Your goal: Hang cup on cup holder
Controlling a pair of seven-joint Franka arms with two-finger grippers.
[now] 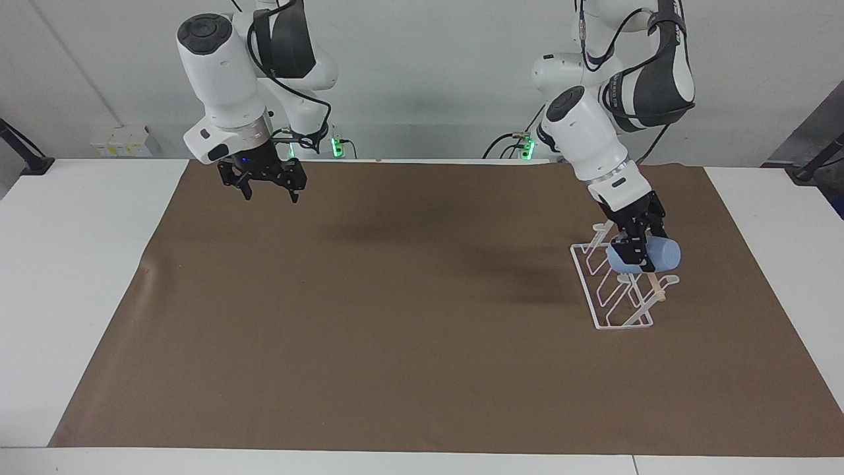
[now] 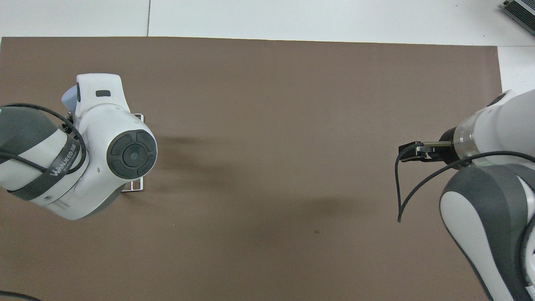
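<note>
This was a robotics lab or test cell. Two white industrial robot arms (image 1: 227, 72) stood at one long edge of a white table (image 1: 79, 264), their bases lit by small green lights (image 1: 337, 145) and trailing black cables (image 1: 508, 142). A plain brown mat (image 1: 395, 330) covered most of the table top. Above the table, past the arms' bases, rose a bare pale wall (image 1: 428, 59) with a small white socket box (image 1: 122, 140). Black mounting stands (image 1: 26, 155) were clamped at the table's two ends. No household furnishings surrounded the table.
</note>
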